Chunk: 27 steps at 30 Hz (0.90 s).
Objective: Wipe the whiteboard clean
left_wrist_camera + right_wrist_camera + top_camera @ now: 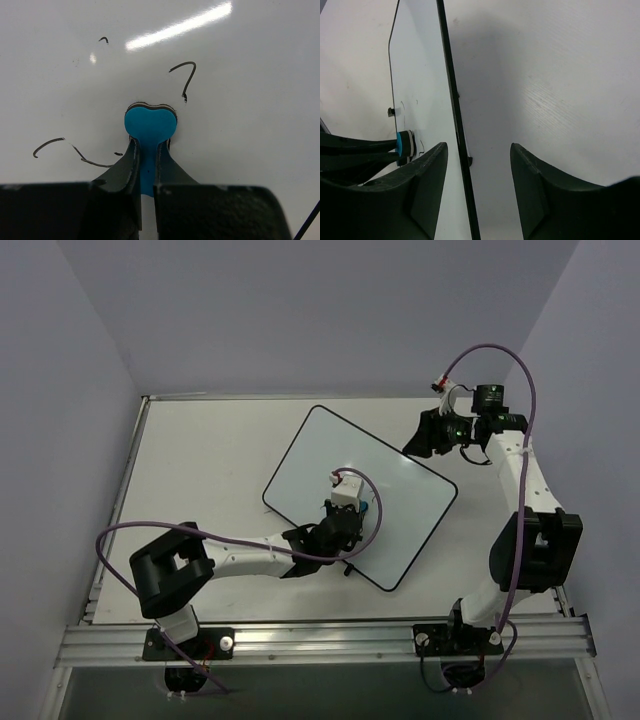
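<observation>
From overhead, the large glossy white rectangular whiteboard [410,505] with its thin black rim lies turned diagonally at the middle of the white tabletop [200,460]. One corner points toward the far edge and another toward the near edge. This view hides what either gripper is doing.

The left wrist camera supplies that: the left gripper [147,147] has its fingers squeezed tight on a small blue eraser block [150,125], whose dark underside is pressed against the board. Thin black pen strokes [186,75] curl on the white surface around it, to the left, upper left and upper right.

The right wrist camera alone shows the right gripper [477,147] with its fingers spread. The board's black rim runs between them, touching neither. The eraser and the left fingers show at the left of that view.

The left arm reaches from its base at the near left, forearm low and stretched rightward, wrist over the board's near-left part. The right arm rises from the near right, extends toward the far edge and bends left, its gripper at the board's far-right edge.
</observation>
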Each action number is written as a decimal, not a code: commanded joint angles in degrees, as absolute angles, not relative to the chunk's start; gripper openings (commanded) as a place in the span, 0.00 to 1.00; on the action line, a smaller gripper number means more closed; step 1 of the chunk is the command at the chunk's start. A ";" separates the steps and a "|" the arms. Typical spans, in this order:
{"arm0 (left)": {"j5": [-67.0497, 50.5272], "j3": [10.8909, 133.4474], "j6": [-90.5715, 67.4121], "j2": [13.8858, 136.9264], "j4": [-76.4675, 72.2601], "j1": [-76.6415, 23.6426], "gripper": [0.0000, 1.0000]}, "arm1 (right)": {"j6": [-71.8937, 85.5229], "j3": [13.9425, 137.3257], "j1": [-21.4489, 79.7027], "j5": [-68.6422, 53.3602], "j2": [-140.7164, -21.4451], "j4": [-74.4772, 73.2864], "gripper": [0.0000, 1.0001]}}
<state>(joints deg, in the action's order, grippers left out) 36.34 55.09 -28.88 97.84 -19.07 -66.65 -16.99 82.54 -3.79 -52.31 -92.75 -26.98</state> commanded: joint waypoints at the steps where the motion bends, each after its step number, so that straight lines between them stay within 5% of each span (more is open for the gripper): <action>1: 35.33 54.93 -28.57 97.38 -18.81 -66.71 0.02 | -19.78 79.83 -2.90 -56.34 -92.64 -30.07 0.49; 8: 35.24 55.02 -27.51 97.38 -18.90 -66.80 0.02 | -21.18 77.78 -2.02 -58.44 -92.46 -31.46 0.44; 15: 35.59 54.05 -26.90 96.68 -20.21 -66.71 0.02 | -23.46 79.63 -1.58 -59.41 -94.48 -33.93 0.07; 18: 35.77 54.58 -25.93 96.77 -20.04 -66.71 0.02 | -24.08 79.37 -1.58 -58.72 -93.61 -33.66 0.00; 27: 37.62 59.67 -22.15 94.13 -15.82 -66.10 0.02 | -24.43 77.78 -1.58 -57.13 -91.41 -31.55 0.00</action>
